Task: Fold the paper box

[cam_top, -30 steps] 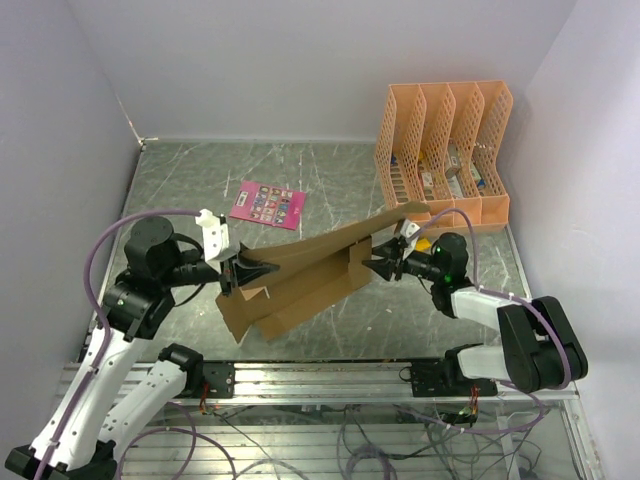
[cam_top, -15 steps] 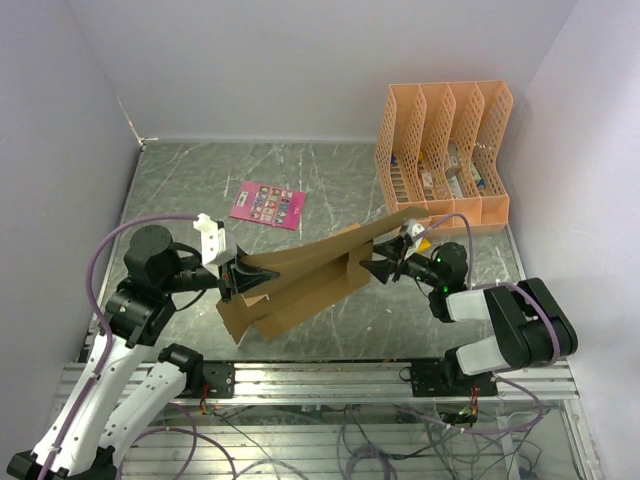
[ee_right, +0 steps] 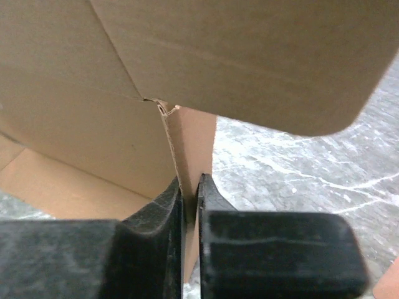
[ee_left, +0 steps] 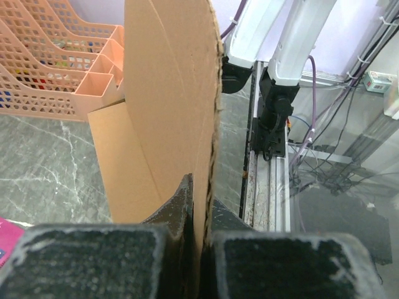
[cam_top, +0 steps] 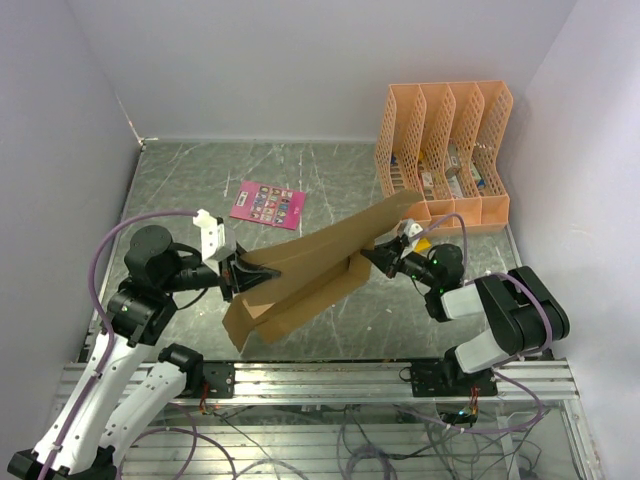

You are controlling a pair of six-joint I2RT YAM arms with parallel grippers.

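Observation:
The paper box, a brown corrugated sheet half folded, hangs slanted between both arms above the grey table. My left gripper is shut on its left end; in the left wrist view the cardboard panel stands on edge, pinched between the black fingers. My right gripper is shut on a small flap at the box's right end, under the long upper panel. The right wrist view shows that flap clamped between the two fingers, with the big panel overhead.
An orange lattice file organizer stands at the back right, close behind the box's raised corner. A pink printed card lies flat on the table behind the box. Pale grey walls close in the left, back and right sides. A metal rail runs along the near edge.
My right gripper has closed on the box's end flap. The long upper panel has lifted a little toward the organizer. The left gripper kept its grip in place.

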